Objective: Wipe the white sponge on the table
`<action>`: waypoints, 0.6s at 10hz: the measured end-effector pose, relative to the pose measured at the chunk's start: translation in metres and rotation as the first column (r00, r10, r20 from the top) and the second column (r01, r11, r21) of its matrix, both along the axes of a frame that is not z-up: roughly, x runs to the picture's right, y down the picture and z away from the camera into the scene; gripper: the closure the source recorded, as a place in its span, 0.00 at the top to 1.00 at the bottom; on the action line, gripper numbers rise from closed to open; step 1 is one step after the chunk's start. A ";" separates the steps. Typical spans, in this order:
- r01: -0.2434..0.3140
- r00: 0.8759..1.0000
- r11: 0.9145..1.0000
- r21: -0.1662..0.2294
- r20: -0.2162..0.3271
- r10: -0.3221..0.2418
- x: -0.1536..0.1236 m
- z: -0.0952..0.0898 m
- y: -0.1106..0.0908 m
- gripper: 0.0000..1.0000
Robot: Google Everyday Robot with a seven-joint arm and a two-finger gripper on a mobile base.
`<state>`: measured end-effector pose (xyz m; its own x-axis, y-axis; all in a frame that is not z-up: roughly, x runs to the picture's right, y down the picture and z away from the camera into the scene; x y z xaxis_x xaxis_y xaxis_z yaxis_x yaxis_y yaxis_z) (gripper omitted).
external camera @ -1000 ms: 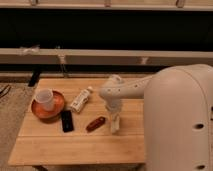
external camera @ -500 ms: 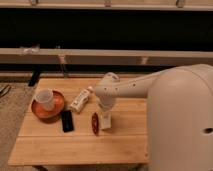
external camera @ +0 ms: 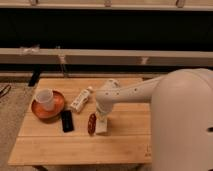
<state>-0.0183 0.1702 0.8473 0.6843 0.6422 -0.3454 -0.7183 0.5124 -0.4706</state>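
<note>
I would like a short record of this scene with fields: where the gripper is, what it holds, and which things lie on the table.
gripper: low over the middle of the table, fingers shut on the white sponge
white sponge: under the gripper, down on the table top
table: light wooden slats
nearest thing: dark red oblong object, close beside the sponge
further off: black phone, white bottle lying down, orange bowl holding a white cup

High camera looks down over arm (external camera: 135,92) onto table (external camera: 50,145), end effector (external camera: 101,126) central
</note>
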 end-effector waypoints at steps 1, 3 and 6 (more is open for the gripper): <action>-0.003 1.000 1.000 -0.009 -0.004 0.003 0.002 -0.002 0.007 0.00; -0.006 0.999 1.000 -0.024 -0.035 0.005 0.021 -0.012 0.016 0.00; 0.005 0.996 0.999 -0.048 -0.088 -0.009 0.044 -0.029 0.027 0.00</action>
<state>0.0259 0.1975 0.8185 0.6541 0.6191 -0.4346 -0.7548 0.4961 -0.4292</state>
